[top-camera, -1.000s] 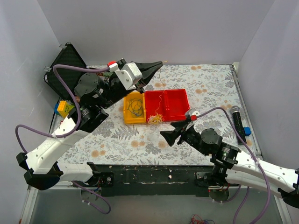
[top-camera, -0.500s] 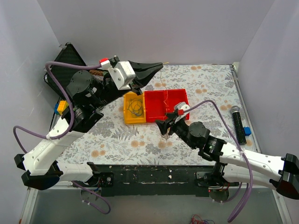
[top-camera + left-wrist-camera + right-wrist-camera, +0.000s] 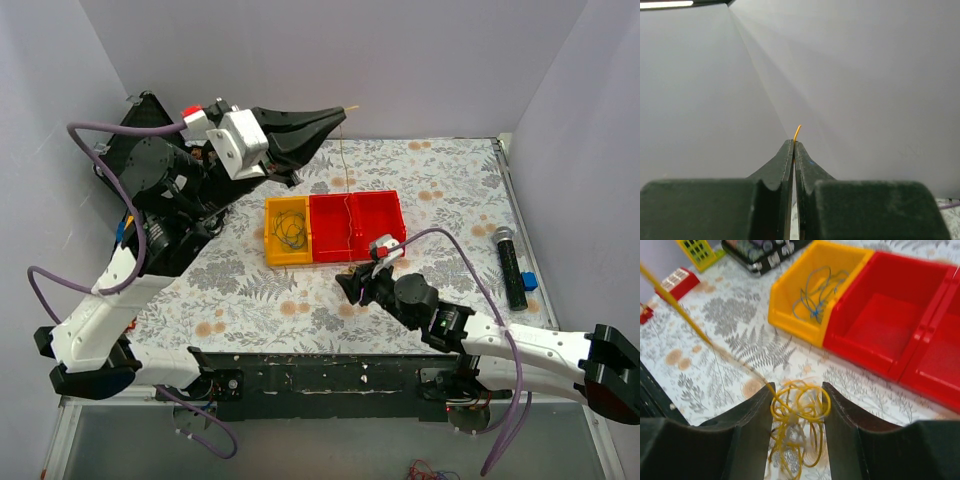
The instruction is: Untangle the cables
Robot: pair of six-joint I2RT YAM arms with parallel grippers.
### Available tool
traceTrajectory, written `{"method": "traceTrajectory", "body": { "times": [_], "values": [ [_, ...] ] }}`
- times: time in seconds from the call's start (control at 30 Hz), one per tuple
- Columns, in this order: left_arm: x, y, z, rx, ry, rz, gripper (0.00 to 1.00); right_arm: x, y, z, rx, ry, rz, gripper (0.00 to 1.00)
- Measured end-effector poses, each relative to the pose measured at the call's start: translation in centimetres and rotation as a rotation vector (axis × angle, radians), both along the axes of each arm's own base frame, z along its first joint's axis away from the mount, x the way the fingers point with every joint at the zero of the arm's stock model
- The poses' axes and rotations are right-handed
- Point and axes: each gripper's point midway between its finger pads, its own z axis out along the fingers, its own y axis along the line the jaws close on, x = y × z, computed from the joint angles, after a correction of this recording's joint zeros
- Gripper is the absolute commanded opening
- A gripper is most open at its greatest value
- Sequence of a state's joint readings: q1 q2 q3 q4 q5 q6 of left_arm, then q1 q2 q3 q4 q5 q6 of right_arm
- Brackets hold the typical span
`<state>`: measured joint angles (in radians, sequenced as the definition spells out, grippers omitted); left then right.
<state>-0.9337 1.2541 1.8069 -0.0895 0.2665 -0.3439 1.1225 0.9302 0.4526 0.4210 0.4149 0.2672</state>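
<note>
My left gripper is raised high at the back and shut on the end of a thin tan-yellow cable, whose tip pokes out above the closed fingertips. The strand hangs down past the red bin to a tangle of yellow and whitish cables above the table. My right gripper is at that tangle, and its open jaws stand on either side of it. A blue and dark cable lies in the yellow bin.
A black case stands at the back left, with a yellow and blue block near it. A black cylinder and a small blue piece lie at the right. A red block lies left of the bins.
My left gripper has risen and moved back with the yellow strand, drawing it straighter. My right arm has moved down, bringing its open jaws around the yellow tangle.
</note>
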Motion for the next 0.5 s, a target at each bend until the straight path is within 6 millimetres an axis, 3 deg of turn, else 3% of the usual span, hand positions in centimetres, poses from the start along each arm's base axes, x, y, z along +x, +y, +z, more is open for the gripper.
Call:
{"method": "traceTrajectory", "body": {
  "times": [0.07,0.17,0.5],
  "values": [
    [-0.2,0.3,1.5,-0.028,-0.020,0.000,0.00,-0.5,-0.5,-2.9,-0.028,0.056,0.001,0.49],
    [-0.5,0.7,3.5,-0.066,-0.047,0.000,0.00,-1.1,-1.1,-5.6,-0.055,0.111,-0.002,0.49],
    [-1.3,2.8,9.4,-0.203,-0.174,0.044,0.00,-2.6,-2.5,-11.8,-0.102,0.259,-0.015,0.55]
  ]
}}
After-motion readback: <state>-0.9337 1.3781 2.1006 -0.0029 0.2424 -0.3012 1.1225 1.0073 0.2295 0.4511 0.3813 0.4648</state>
